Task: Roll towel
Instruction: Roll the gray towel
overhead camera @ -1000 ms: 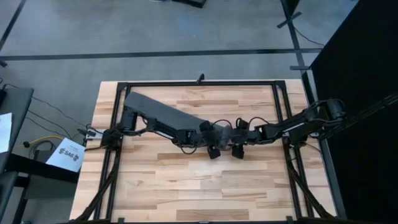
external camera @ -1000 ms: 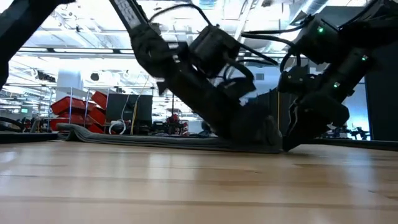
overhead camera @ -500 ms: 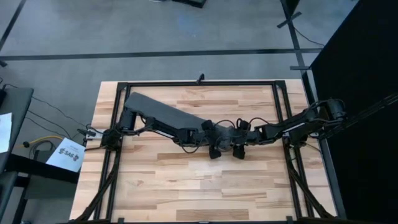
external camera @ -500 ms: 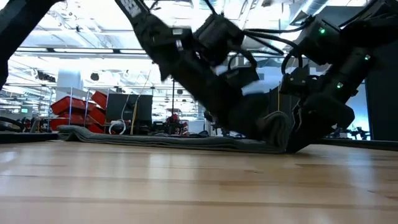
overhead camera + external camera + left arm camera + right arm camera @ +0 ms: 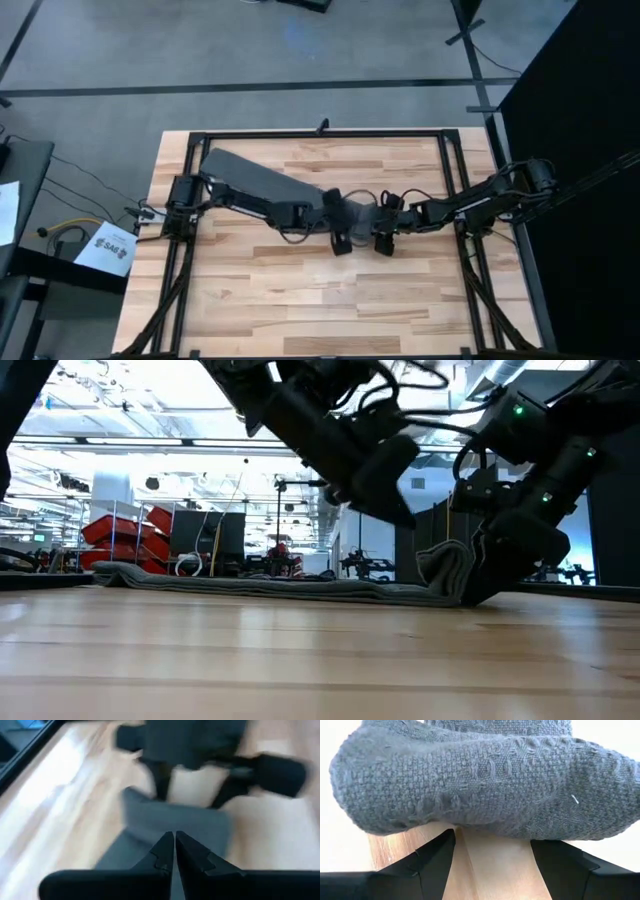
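Observation:
The dark grey towel [image 5: 262, 181] lies as a long folded strip from the table's far left corner to its middle. Its right end [image 5: 445, 568] is turned up into a thick roll. My left gripper [image 5: 400, 512] hangs shut above that end, clear of the cloth; in the left wrist view its fingers [image 5: 174, 847] point down at the towel [image 5: 175, 822]. My right gripper [image 5: 378, 222] sits low on the right of the roll, open, with the roll [image 5: 480, 780] just beyond its fingertips. My right gripper slants steeply down from the table's right side, low over the wood. Its open fingertips [image 5: 445, 840] stand at the foot of the towel's rolled end [image 5: 485, 827], which seems to lean against them. The rest of the towel lies flat on the table.
A black metal frame [image 5: 320, 133] runs around the table top. The near half of the wooden table [image 5: 320, 300] is free. A sheet of paper [image 5: 105, 247] lies off the table's left edge.
My left gripper has gone up and a little toward the table's left, away from the towel's right end, where it was low a second ago. That end still stands turned up as a roll against my right gripper.

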Controlling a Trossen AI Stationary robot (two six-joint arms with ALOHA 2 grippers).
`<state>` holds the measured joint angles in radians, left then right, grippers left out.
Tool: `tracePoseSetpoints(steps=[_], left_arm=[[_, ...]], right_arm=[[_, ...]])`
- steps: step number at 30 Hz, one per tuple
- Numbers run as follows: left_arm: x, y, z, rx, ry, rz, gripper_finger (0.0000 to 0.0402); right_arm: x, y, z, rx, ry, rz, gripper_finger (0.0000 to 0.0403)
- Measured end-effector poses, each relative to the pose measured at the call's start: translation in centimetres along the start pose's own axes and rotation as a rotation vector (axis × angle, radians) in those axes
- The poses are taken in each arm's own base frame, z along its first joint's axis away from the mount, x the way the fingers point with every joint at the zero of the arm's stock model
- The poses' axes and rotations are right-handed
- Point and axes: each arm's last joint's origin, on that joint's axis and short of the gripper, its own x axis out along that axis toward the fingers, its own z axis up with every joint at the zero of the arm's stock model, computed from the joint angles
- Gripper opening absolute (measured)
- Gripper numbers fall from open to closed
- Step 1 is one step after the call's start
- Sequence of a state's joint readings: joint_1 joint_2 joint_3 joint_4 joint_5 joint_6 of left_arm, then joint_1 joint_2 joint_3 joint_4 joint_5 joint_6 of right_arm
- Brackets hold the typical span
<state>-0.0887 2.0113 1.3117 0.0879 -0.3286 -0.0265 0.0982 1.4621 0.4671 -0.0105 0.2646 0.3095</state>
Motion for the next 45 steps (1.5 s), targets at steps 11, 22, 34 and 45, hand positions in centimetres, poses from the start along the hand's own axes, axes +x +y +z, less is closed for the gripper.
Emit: tracePoseSetpoints(steps=[11,22,34,45], left_arm=[[5.8,-1.0,-4.9,-0.067,-0.013,-0.001,0.0006],[6.5,-0.3,-4.7,-0.027,-0.079,-0.005,0.0006],[1.0,3.4,-0.2,0.187,0.018,-0.174,0.0006],[7.8,5.9,-4.5,0.034,-0.153,-0.310,0.0006]], right_arm=[[0.0,0.0,0.0,0.000,-0.008,0.003,0.0255],[0.0,0.1,0.2,-0.039,-0.023,0.007,0.0255],[-0.6,0.1,-0.2,-0.058,0.021,0.010,0.0255],[-0.8,0.7,-0.3,-0.045,0.005,0.022,0.0255]])
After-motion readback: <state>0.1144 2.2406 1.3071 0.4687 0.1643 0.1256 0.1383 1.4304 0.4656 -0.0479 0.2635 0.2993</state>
